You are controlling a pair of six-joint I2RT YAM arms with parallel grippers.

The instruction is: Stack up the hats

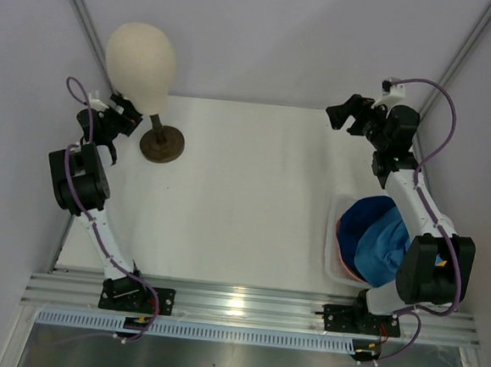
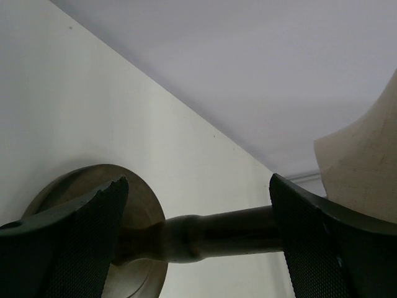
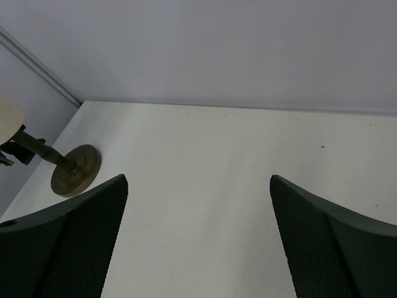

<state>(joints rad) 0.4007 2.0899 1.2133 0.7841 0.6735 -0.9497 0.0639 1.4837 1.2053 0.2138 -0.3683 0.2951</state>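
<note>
The hats lie piled in a white mesh basket (image 1: 332, 234) at the right of the table. A dark navy hat (image 1: 363, 218) and a light blue hat (image 1: 390, 248) are on top, and a pink brim (image 1: 341, 245) shows at the pile's left edge. A bit of a yellow-orange hat is visible at the right, beside the right arm. The right arm covers part of the pile. My right gripper (image 1: 343, 116) (image 3: 198, 181) is open and empty above the far right of the table, well beyond the basket. My left gripper (image 1: 125, 114) (image 2: 198, 186) is open at the far left, with the mannequin's stem (image 2: 229, 233) between its jaws.
A cream mannequin head (image 1: 140, 59) (image 2: 366, 167) stands on a dark stem and a round base (image 1: 162, 144) (image 2: 93, 198) at the far left. The base also shows in the right wrist view (image 3: 75, 169). Grey walls close in the back and sides.
</note>
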